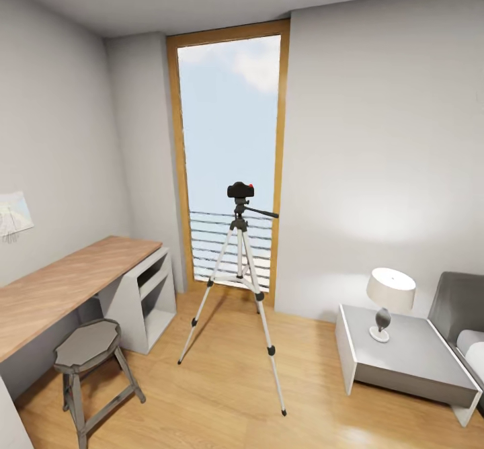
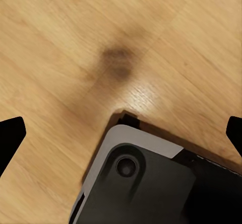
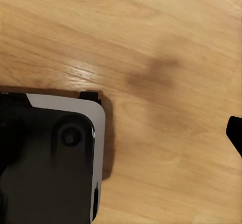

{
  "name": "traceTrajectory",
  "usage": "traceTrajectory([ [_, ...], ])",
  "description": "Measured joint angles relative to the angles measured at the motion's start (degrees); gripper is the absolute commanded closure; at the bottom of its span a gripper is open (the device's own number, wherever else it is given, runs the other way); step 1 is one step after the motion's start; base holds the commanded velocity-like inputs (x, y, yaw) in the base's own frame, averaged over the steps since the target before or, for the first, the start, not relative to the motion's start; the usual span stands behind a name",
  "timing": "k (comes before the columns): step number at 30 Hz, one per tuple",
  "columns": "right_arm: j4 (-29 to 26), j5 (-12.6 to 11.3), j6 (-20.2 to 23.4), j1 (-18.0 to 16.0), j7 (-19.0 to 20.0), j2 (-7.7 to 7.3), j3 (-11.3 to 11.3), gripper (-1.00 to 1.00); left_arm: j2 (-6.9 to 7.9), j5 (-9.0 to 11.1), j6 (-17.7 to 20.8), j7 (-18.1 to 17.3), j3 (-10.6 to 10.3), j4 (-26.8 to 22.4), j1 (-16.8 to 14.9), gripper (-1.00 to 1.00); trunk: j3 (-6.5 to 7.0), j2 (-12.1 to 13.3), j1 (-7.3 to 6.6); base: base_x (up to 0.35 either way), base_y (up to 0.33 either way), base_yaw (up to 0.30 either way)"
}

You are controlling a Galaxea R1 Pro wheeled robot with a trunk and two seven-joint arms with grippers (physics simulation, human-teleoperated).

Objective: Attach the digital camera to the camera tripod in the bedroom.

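The camera tripod (image 1: 239,261) stands on the wood floor in front of the tall window, silver legs spread. The digital camera (image 1: 240,190), small and black with a red button on top, sits on the tripod's black head; the pan handle sticks out to the right. In the left wrist view my left gripper (image 2: 121,136) is open, its black fingertips (image 2: 11,136) far apart over the floor and nothing between them. In the right wrist view my right gripper (image 3: 121,133) is open over the floor, with one fingertip (image 3: 235,133) in sight.
A wooden desk (image 1: 67,281) with a grey shelf unit runs along the left wall, a grey octagonal stool (image 1: 87,348) before it. At the right stands a low grey side table (image 1: 410,368) with a lamp (image 1: 388,301), then the bed (image 1: 464,314). My dark base (image 2: 146,183) lies below both grippers.
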Motion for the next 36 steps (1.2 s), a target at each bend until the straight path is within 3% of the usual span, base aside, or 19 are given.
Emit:
traceTrajectory([
  [31, 0.0, 0.0, -0.2, 0.0, 0.0, 0.04, 0.0, -1.0, 0.0, 0.0, 0.0, 0.0, 0.0, 0.0, 0.0, -1.0, 0.02, 0.0, 0.0, 0.0, 0.0, 0.0],
  [36, 0.0, 0.0, 0.1, 0.0, -0.1, 2.23, -0.1, -1.0, 0.0, 0.0, 0.0, 0.0, -0.1, 0.0, 0.0, -1.0, 0.02, 0.0, 0.0, 0.0, 0.0, 0.0],
])
